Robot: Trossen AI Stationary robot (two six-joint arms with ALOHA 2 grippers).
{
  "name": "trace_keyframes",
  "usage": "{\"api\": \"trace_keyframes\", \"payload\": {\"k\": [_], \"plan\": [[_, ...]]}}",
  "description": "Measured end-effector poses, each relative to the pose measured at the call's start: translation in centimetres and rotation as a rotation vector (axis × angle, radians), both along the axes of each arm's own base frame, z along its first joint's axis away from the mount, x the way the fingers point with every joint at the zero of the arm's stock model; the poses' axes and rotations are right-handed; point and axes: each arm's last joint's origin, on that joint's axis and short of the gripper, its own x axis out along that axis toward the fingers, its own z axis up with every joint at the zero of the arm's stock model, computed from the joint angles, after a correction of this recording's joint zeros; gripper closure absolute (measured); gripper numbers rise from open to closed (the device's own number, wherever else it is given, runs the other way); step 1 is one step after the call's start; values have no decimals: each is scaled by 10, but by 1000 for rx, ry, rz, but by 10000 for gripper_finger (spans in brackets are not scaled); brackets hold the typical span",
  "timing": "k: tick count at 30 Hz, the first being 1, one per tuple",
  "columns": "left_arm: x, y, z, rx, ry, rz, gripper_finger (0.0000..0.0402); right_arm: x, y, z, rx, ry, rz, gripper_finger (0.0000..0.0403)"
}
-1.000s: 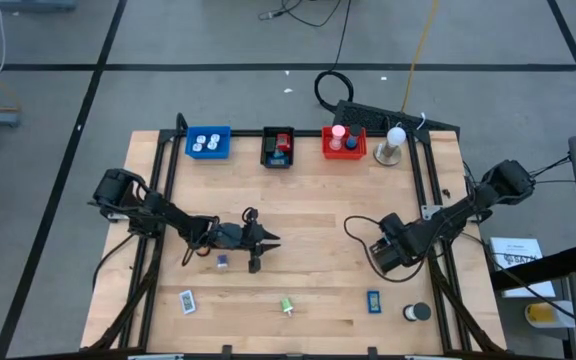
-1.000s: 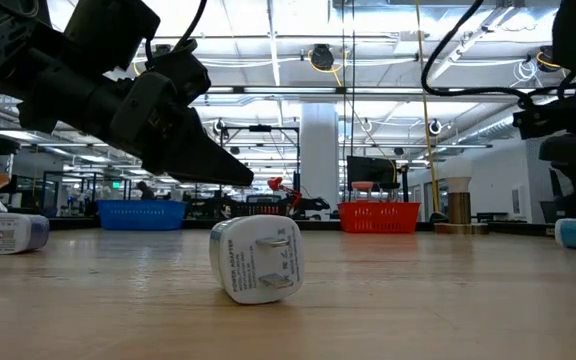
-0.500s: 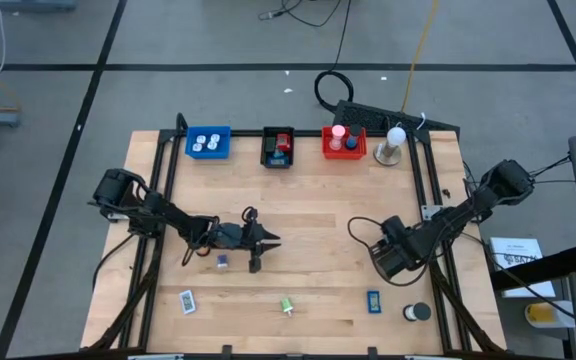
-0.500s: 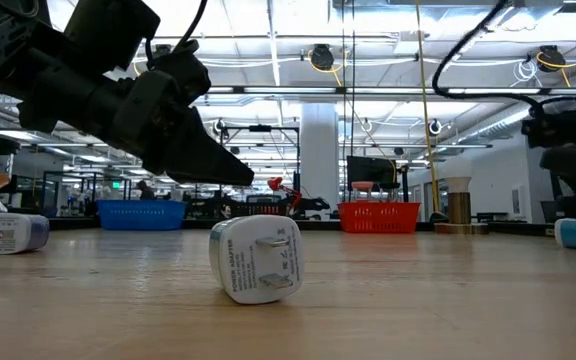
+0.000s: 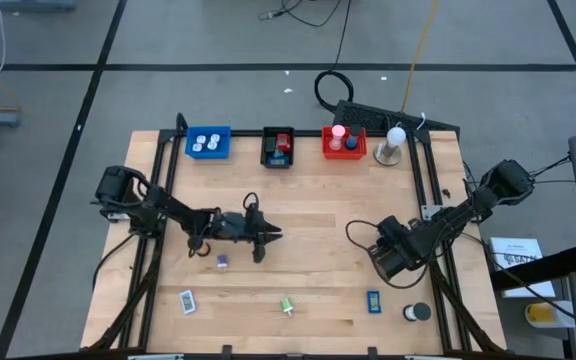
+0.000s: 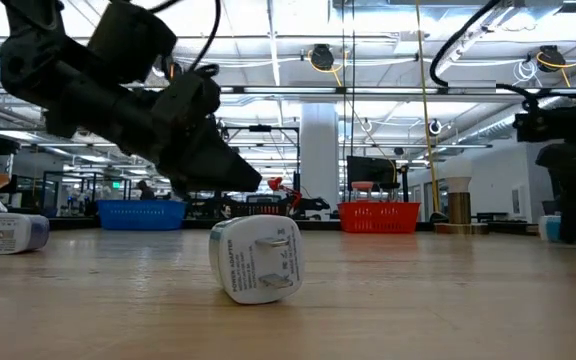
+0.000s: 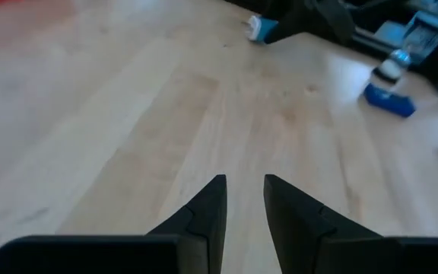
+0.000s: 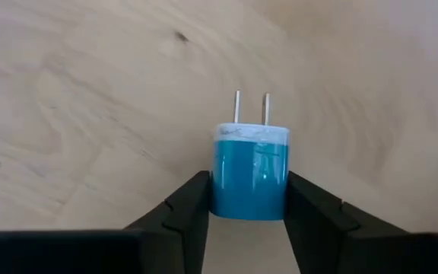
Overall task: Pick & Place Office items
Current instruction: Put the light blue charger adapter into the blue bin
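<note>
Between the fingers of my right pincer sits a teal plug adapter, gripped on its two flat sides with the prongs pointing away from the wrist. I judge it light, rigid and smooth-shelled, so a firm squeeze low on the body is correct; the prongs should not be gripped. On the high view this pincer sits low over the desk at its right side, the arm reaching in from the right edge. My left pincer hovers at desk centre, fingers slightly parted and empty, a small purple item lying near it.
</note>
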Motion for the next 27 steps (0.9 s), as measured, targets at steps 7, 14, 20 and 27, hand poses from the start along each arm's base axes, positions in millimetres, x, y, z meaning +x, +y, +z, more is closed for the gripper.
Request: {"api": "trace_keyframes", "payload": {"k": [7, 14, 20, 27], "plan": [[11, 23, 8, -297, -18, -59, 309, 31, 1, 5, -210, -177, 344, 273], [40, 19, 36, -390, -50, -77, 244, 83, -6, 20, -421, -333, 660, 275], [56, 20, 50, -448, 8, -24, 132, 109, -9, 17, -598, -332, 823, 275], [68, 21, 64, -435, 27, 58, 65, 119, -9, 18, -692, -349, 880, 271]]}}
